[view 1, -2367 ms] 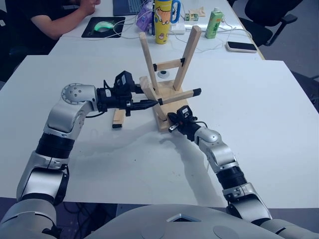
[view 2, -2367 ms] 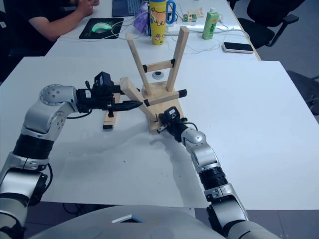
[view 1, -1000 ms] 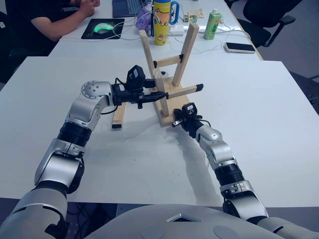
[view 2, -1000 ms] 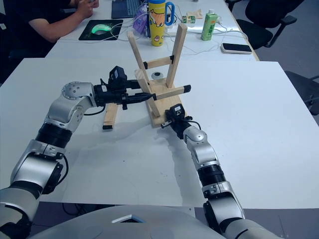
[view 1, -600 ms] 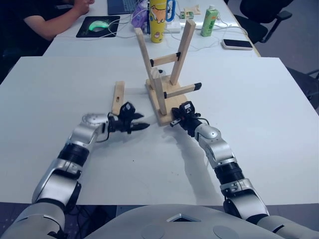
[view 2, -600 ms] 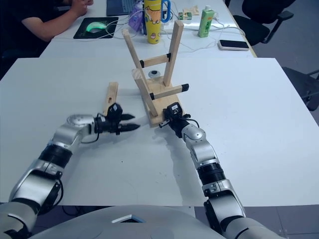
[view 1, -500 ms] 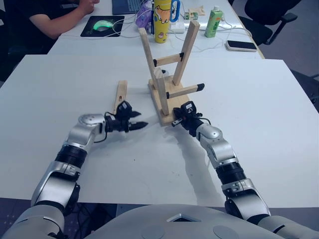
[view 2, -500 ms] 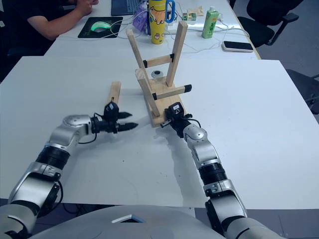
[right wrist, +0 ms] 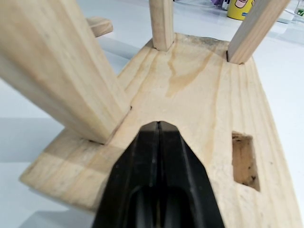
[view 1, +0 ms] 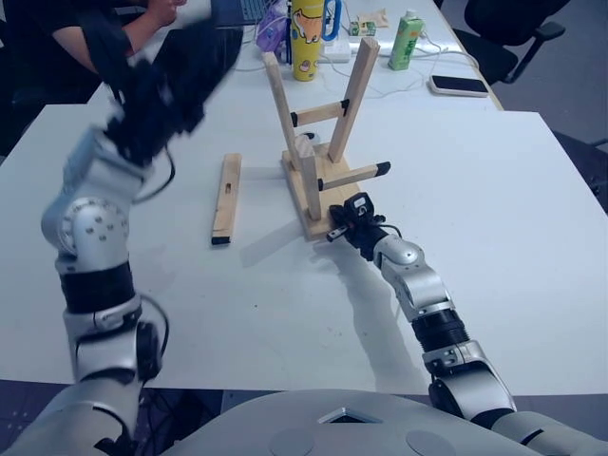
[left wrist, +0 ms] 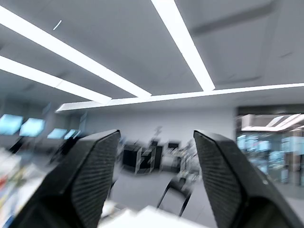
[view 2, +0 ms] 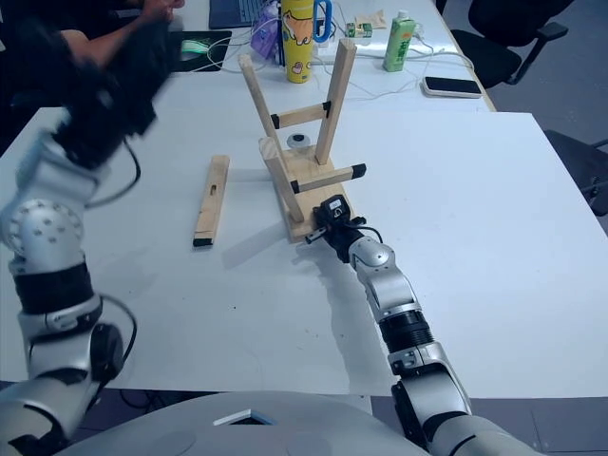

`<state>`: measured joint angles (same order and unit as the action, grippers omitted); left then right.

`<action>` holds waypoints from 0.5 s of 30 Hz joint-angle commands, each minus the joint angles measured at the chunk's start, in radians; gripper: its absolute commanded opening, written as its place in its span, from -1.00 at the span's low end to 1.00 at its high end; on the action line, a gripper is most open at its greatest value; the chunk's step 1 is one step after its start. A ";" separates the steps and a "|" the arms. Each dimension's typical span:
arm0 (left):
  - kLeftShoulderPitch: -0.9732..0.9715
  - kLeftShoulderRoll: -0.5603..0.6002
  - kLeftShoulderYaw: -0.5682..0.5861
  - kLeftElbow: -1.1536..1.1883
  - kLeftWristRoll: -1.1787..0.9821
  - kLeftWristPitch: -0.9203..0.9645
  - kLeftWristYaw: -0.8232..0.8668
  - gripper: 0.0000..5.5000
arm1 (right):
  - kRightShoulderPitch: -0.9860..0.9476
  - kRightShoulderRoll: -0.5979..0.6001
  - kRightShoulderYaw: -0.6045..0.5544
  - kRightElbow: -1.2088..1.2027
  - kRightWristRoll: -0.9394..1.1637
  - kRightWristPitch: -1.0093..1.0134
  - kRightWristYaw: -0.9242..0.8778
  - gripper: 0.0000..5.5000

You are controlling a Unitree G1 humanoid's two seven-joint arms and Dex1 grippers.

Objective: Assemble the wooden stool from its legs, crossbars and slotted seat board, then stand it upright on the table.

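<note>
**Left arm up high, right fingers on the upturned seat board**

Your head views show the left gripper (left wrist: pixel 155 142) lifted well above the counter (view 1: pixel 494 218), over its far left corner and blurred. Its state is readable only from the left wrist view. There its fingers (left wrist: pixel 90 175) stand spread wide with nothing between them, pointing at ceiling lights (left wrist: pixel 180 42).

The right gripper (right wrist: pixel 158 128) sits at the near end of the seat board (right wrist: pixel 194 90). From the head you cannot judge its fingers. The right wrist view shows them pressed together, tips lying on the board's face and clasping nothing.

The board lies flat near the counter's middle, underside up. Three legs (view 1: pixel 353 100) stand in its sockets, two tall and splayed, one shorter and nearer you. Of two crossbars (view 1: pixel 350 174) with dark ends, one joins the two far legs; the other juts from the near leg, its far end free. Only the right wrist view reveals one rectangular slot (right wrist: pixel 245 161) with nothing in it, just beside the fingers. A loose leg (view 1: pixel 226 198) lies flat left of the board, apart from it.

On the desk behind stand a yellow cup (view 1: pixel 311 38) and a green carton (view 1: pixel 407 43). You cannot tell their contents.
</note>
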<state>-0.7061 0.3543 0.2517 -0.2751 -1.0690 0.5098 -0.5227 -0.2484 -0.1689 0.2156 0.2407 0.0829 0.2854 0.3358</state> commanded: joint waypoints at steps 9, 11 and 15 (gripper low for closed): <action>0.079 -0.075 -0.510 0.350 0.472 0.137 0.178 -0.64 | 0.081 -0.002 0.062 0.144 -0.046 0.101 0.031 -1.00; 0.150 -0.032 -0.643 0.380 0.578 0.176 0.147 -0.74 | 0.075 -0.004 0.066 0.148 -0.046 0.101 0.037 -1.00; 0.150 -0.076 -0.550 0.371 0.630 0.062 0.202 -0.96 | 0.071 -0.009 0.063 0.147 -0.043 0.104 0.043 -1.00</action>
<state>-0.7093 0.2871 -0.2663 -0.0279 -0.5312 0.5193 -0.3762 -0.2703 -0.1684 0.2272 0.2846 0.0808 0.2754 0.3483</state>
